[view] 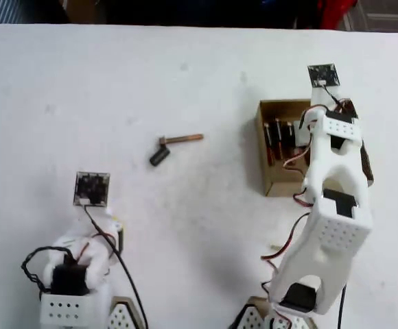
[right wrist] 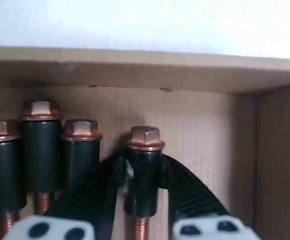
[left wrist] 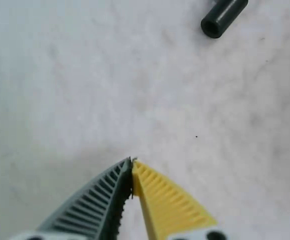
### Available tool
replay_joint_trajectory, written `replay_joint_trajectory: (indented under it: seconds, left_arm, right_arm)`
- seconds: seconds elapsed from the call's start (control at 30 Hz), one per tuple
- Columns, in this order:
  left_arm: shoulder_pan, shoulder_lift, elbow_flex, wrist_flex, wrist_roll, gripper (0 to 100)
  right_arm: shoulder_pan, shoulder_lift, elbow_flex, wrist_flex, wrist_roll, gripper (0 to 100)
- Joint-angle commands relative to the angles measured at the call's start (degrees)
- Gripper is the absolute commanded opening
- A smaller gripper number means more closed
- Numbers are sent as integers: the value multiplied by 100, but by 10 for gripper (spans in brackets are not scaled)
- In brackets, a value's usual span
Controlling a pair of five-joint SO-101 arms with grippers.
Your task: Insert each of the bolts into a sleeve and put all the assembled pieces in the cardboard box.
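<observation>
Right gripper (right wrist: 144, 162): inside the cardboard box (right wrist: 135, 70), black fingers (right wrist: 100, 185) clamped on either side of the held piece (right wrist: 143, 190).
Held piece: copper bolt seated in a black sleeve, hex head toward the box's far wall, threaded end poking out between the fingers.
Three other pieces (right wrist: 41, 145): side by side in the box, just beside the held one (same build, heads pointing the same way).
Cardboard box: on the white table (view: 116, 82), beneath the right arm's wrist.
Left gripper (left wrist: 131, 165): pointed at bare table, grey and yellow fingers (left wrist: 165, 200) pressed together at the tips, holding nothing.
Loose sleeve (left wrist: 224, 17): black, lying on the table apart from the left gripper, open end showing.
Loose bolt (view: 183, 139): lying flat just beside the loose sleeve (touching or not, cannot tell), well apart from the box.
</observation>
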Motion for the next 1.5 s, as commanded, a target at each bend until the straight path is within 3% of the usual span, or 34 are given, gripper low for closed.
replay_joint_trajectory:
  seconds: [0.0,0.27,0.7,0.97,1.23,1.47]
  left_arm:
    - [-22,-31,0,44,-62,24]
    - [-22,-31,0,44,-62,24]
    - [-40,-31,0,35,-62,24]
    - [-40,-31,0,35,-62,24]
    - [-48,-31,0,44,-62,24]
    - [-207,-31,0,53,-62,24]
  right_arm:
    - [-119,-48,-404,-145,70,34]
    - [-119,-119,-413,-145,70,261]
    - [-189,-1754,-378,1516,9,261]
    - [-892,-2545,-387,2818,62,261]
    - [-1710,-2985,-387,3204,26,259]
    - [-2536,-3002,-387,3204,9,150]
